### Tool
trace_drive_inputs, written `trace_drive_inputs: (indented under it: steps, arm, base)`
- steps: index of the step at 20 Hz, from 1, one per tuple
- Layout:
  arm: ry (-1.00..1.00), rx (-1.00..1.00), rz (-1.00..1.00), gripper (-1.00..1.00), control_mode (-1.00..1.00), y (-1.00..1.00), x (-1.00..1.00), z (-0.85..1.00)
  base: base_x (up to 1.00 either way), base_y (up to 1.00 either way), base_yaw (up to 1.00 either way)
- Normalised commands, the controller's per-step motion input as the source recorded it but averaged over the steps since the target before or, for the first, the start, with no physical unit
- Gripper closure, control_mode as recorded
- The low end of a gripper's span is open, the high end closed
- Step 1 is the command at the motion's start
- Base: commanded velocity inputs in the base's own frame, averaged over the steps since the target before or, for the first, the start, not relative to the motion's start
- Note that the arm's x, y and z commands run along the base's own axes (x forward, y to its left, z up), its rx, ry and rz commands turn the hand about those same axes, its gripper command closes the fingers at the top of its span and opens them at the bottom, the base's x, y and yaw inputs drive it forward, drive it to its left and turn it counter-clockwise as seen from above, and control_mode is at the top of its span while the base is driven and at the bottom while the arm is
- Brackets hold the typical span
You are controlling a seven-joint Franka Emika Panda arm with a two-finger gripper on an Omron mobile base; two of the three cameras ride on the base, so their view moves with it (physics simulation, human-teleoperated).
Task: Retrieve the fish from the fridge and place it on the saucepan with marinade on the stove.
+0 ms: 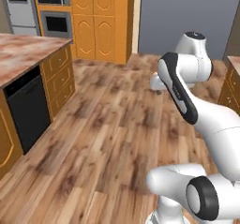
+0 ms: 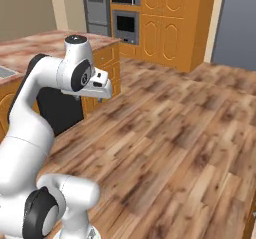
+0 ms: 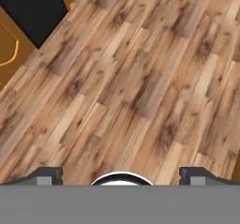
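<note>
The tall grey fridge (image 1: 21, 12) stands at the far end of the room with its door shut, also seen in the right base view as the fridge (image 2: 96, 8). The fish, the saucepan and the stove are out of view. My arm is folded up over the wooden floor, well short of the fridge. In the hand view my gripper (image 3: 122, 175) points down at the floorboards; its fingertips (image 3: 44, 175) stand wide apart with nothing between them, so it is open.
A kitchen island with a reddish stone top (image 1: 23, 49) and a black dishwasher front (image 1: 28, 110) runs along the left. Black-windowed wall ovens (image 1: 56, 24) and orange cabinets (image 1: 103, 21) stand beside the fridge. Another cabinet (image 1: 232, 87) is at the right. Open wooden floor (image 1: 112, 124) lies ahead.
</note>
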Motion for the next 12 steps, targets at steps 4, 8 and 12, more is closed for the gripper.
trace_drive_inputs:
  steps: [4, 8, 12]
  arm:
    - [0.0, 0.0, 0.0, -1.0, 1.0, 0.0, 0.0, 0.0]
    - [0.0, 0.0, 0.0, -1.0, 1.0, 0.0, 0.0, 0.0]
    - [0.0, 0.0, 0.0, -1.0, 1.0, 0.0, 0.0, 0.0]
  base:
    - [1.0, 0.11, 0.16]
    - [1.0, -0.01, 0.09]
    - [1.0, -0.2, 0.08]
